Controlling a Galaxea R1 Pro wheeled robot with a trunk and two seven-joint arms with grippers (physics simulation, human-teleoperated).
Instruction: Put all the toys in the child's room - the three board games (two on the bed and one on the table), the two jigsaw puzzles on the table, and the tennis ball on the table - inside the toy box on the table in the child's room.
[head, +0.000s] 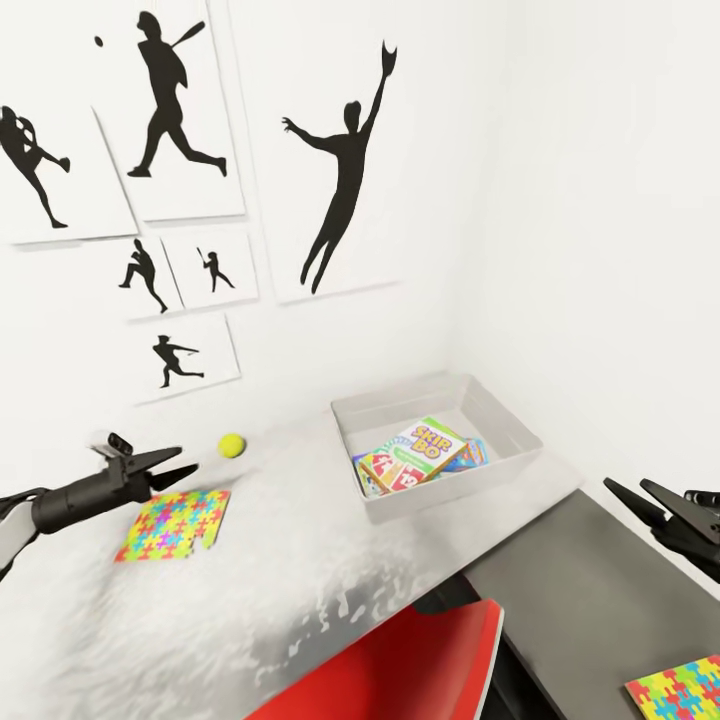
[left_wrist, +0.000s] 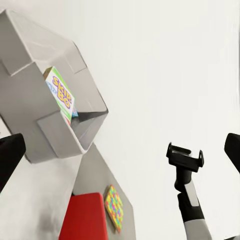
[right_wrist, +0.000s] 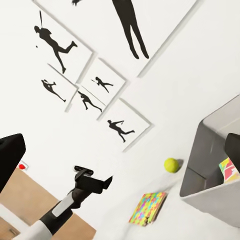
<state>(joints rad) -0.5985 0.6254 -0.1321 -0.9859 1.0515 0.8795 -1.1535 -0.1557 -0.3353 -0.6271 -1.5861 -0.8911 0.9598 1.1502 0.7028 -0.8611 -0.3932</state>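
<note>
The grey toy box (head: 512, 420) stands on the pale table (head: 300, 560) by the wall corner. In it a green-and-white Skip-Bo board game (head: 430, 447) lies on top of other colourful game boxes. The tennis ball (head: 232, 445) rests on the table left of the box. One jigsaw puzzle (head: 172, 524) lies flat near it. My left gripper (head: 188, 460) hangs open just above that puzzle, left of the ball. A second jigsaw puzzle (head: 680, 690) lies on the lower dark cabinet. My right gripper (head: 626, 485) is open above the cabinet, right of the toy box.
A red chair (head: 400, 670) stands tucked at the table's front edge. The dark-grey cabinet top (head: 580, 610) adjoins the table on the right, lower down. Black-silhouette baseball posters (head: 340, 160) cover the wall behind. White walls close the corner beyond the toy box.
</note>
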